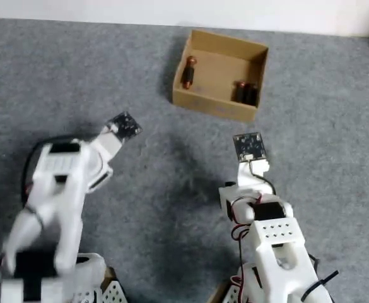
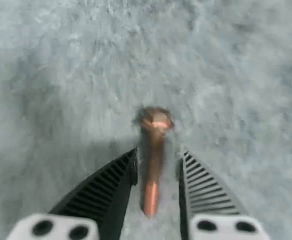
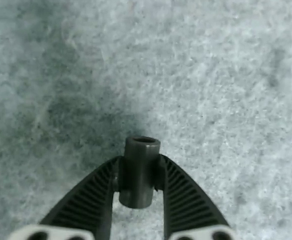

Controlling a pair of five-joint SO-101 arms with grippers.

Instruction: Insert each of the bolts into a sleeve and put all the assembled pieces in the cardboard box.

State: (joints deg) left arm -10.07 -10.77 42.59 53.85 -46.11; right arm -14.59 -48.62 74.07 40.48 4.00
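- Straddling the bolt (image 2: pixel 153 170), the left gripper (image 2: pixel 158 152) has its ribbed black fingers (image 2: pixel 111 185) narrowly apart. A sliver of grey shows on each side of the shank, so it looks unclamped.
- The bolt is copper-coloured metal with a smooth round shank and a wider, flanged head that pokes out past the fingertips.
- In the high view the left arm (image 1: pixel 58 183), in white plastic, sits at about 8 o'clock on the grey, nubbly carpet (image 1: pixel 171 189).
- The cardboard box (image 1: pixel 216 106) stands at 12 o'clock. It is open-topped, made of plain brown board with thin walls.
- At 9 o'clock inside the box lies an assembled piece (image 1: pixel 188 71), a copper head sticking out of a dark tube.
- At 4 o'clock inside the box lie more dark pieces (image 1: pixel 246 93), too small to count.
- The right arm (image 1: pixel 272 233) is at 5 o'clock. Its right gripper (image 3: pixel 140 162) is closed snugly on a sleeve (image 3: pixel 138 175), both fingers pressing its sides.
- The sleeve is a dull, dark, hollow cylinder with its open bore facing away from the wrist.
- My reading is that the task is mostly done. This last bolt and sleeve are not yet joined and still have to be boxed.
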